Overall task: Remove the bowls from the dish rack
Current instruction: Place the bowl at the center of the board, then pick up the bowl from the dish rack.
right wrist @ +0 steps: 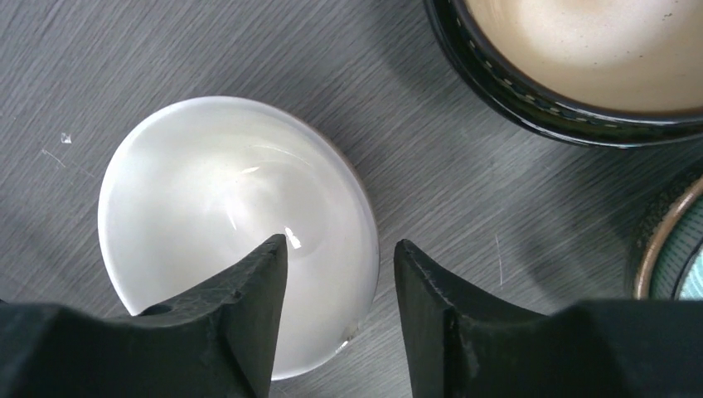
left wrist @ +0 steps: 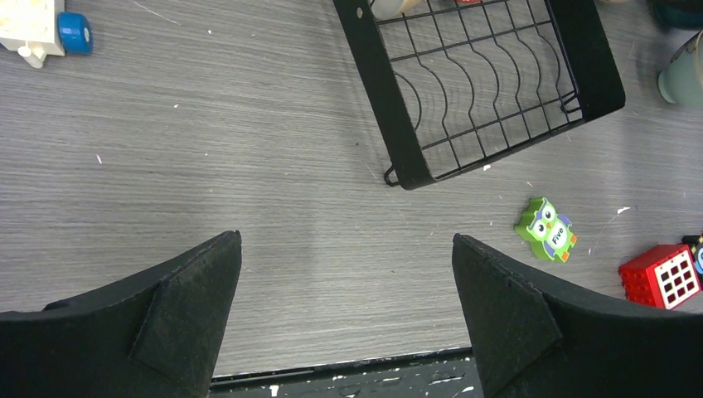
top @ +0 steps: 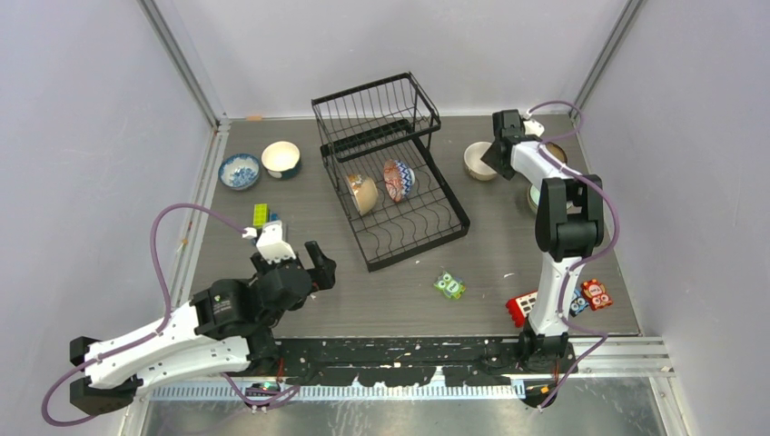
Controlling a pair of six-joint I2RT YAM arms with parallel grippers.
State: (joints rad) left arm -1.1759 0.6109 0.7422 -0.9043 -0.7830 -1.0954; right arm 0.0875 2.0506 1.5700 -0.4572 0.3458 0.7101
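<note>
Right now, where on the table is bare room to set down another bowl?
Free: between the dish rack, the blue-patterned bowl and the left pincer; also between the rack, the white bowl and the green owl toy. Crowded: far right corner, around the right pincer.

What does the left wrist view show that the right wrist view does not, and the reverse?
Left wrist only: a dish rack corner, a green owl block, a red block. Right wrist only: a white bowl, the right gripper open over its rim. Both: the grey table. A cut-off pale green bowl at the left view's edge cannot be matched.
</note>
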